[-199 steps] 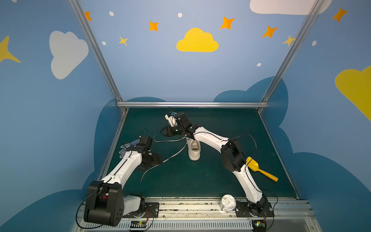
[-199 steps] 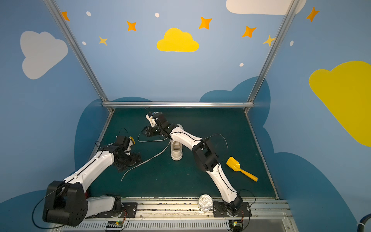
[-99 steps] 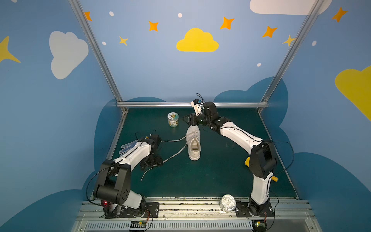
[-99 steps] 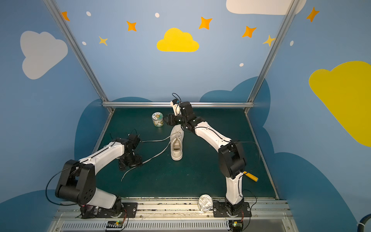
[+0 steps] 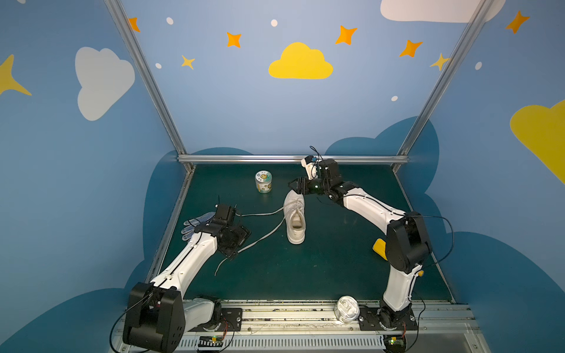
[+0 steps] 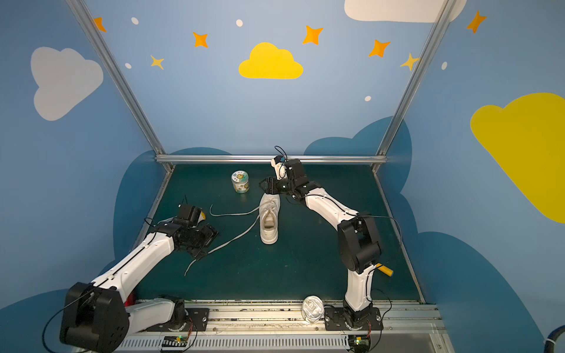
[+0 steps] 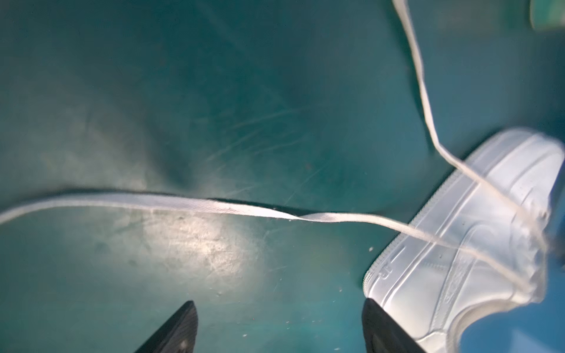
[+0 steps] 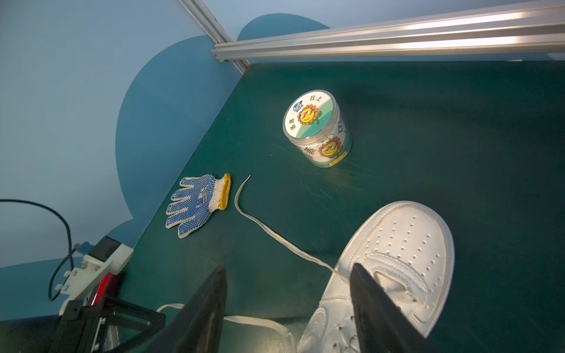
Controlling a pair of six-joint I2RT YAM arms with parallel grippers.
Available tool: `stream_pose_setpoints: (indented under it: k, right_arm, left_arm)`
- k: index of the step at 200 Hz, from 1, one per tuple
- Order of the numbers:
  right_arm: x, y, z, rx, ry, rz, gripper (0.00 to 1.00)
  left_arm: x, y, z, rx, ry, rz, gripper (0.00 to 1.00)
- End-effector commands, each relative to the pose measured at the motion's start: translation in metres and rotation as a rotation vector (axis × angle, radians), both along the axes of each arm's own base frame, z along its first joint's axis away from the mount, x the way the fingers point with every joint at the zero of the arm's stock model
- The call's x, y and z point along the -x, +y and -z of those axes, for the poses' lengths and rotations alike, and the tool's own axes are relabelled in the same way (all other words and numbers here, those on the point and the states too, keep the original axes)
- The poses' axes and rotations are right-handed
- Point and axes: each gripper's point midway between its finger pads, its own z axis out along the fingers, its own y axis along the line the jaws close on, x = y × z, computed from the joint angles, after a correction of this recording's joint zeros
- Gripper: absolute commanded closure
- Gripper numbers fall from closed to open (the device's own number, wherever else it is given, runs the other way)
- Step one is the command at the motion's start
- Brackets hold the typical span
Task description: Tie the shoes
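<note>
Both top views: the sneaker [image 5: 295, 221] stands upright on the bench [image 5: 336, 269], its toe just below the right gripper [image 5: 295, 185]. Its laces [image 5: 263, 235] trail loose towards the left gripper [image 5: 237, 241], and one passes close beside it.

Left wrist view: the left gripper [image 7: 279, 330] is released, with nothing between its jaws. One lace [image 7: 214, 207] lies across the bench ahead of them, and the sneaker's side [image 7: 458, 244] sits just beside one finger [image 7: 385, 333].

Right wrist view: the right gripper [image 8: 290, 305] is spread wide and empty over the sneaker's forepart [image 8: 397, 244]. Contact cannot be told. A jar [image 8: 318, 128] and a dotted glove [image 8: 195, 204] lie beyond it.
</note>
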Motion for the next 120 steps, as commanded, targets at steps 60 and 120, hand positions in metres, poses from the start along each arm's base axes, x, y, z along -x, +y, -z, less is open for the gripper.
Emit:
stream_pose_setpoints:
  k: [60, 120]
  right_arm:
    - [0.014, -0.038, -0.048, -0.005, -0.122, 0.078, 0.36]
    - [0.010, -0.054, -0.042, 0.024, -0.096, 0.106, 0.36]
  left_arm:
    - [0.029, 0.021, 0.016, 0.049, 0.240, -0.628, 0.33]
    - [0.025, 0.036, 0.032, -0.004, 0.260, -0.770, 0.46]
